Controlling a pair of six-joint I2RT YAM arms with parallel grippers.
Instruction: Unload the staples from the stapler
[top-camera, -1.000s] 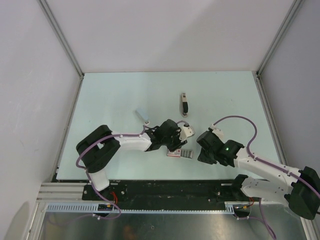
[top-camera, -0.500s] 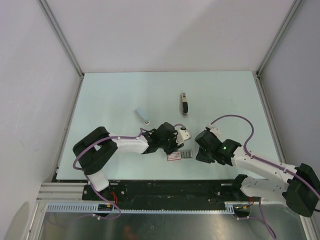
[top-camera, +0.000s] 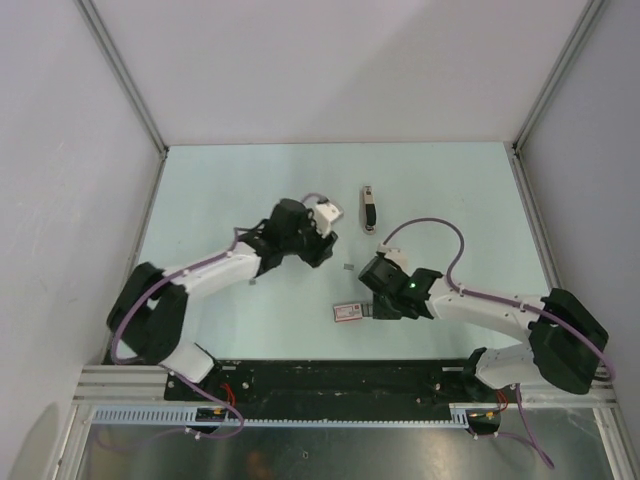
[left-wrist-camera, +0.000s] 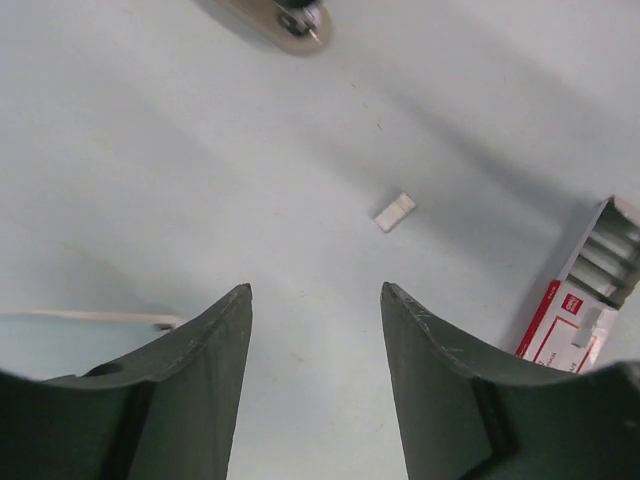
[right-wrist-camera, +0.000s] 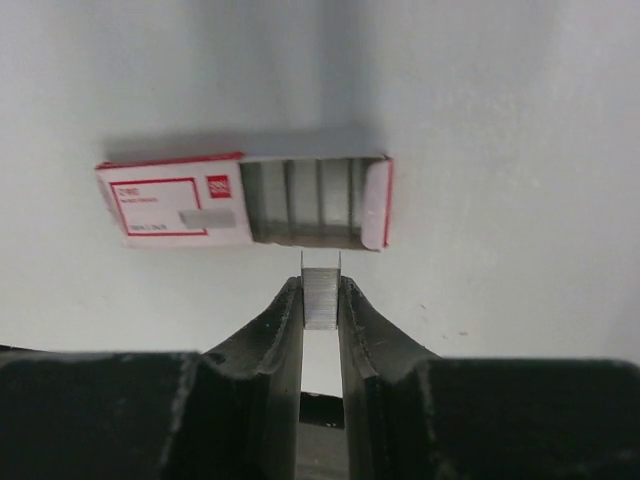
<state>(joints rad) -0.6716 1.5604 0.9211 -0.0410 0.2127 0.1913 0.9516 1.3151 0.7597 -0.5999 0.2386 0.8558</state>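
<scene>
While the strip of staples (right-wrist-camera: 321, 270) is pinched between the closed fingers of the right gripper (right-wrist-camera: 320, 288), its free end sits just short of the open tray of the red-and-white box (right-wrist-camera: 175, 205); contact can't be told. Strip long axis is pointed straight at the tray, crosswise to the box's long axis, and the strips lying in the tray appear to run the same way. Next move is judged to be a short push forward and a release, done by the right arm, which is the nearer one.

Left gripper (left-wrist-camera: 315, 290) is open and empty above the table (top-camera: 220, 190). A loose staple piece (left-wrist-camera: 395, 211) is seen ahead of it and slightly to the right in the wrist view, apart from the box.

The stapler (top-camera: 369, 208) is lying at the far middle of the table, long axis near-to-far, just right of the left gripper and well apart from the right one. Whether staples are left inside cannot be told.
</scene>
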